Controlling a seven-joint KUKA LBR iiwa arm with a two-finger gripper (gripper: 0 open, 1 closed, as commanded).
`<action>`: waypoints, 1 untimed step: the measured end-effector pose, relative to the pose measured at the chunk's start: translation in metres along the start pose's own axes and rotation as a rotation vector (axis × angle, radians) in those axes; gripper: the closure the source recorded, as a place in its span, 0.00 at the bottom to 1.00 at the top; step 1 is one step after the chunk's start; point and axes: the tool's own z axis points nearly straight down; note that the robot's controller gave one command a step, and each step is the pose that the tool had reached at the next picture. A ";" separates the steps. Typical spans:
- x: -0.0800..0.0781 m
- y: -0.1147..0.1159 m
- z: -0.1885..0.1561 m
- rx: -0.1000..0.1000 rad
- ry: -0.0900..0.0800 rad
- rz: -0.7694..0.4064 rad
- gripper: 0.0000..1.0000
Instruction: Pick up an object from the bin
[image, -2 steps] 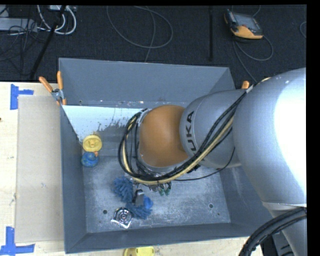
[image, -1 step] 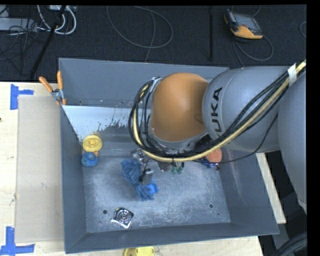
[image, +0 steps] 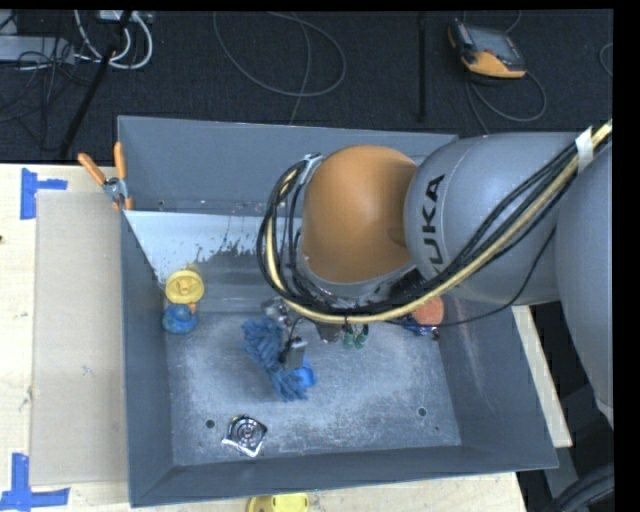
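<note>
My gripper (image: 291, 349) reaches down into the middle of the bin, under the orange dome on the wrist. Its tip is on a crumpled blue cloth-like thing (image: 275, 355) that lies on the bin floor and spreads to both sides of the finger. A small green piece (image: 354, 339) shows just right of the gripper, partly under the wrist. Whether the cloth is between the fingers is hidden.
A yellow-capped blue bottle (image: 183, 300) stands at the left wall. A small silver metal piece (image: 244, 434) lies near the front edge. An orange thing (image: 428, 312) peeks out under the arm at the right. The arm covers the bin's back right.
</note>
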 end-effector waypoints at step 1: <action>-0.020 0.003 -0.096 0.000 -0.001 0.000 1.00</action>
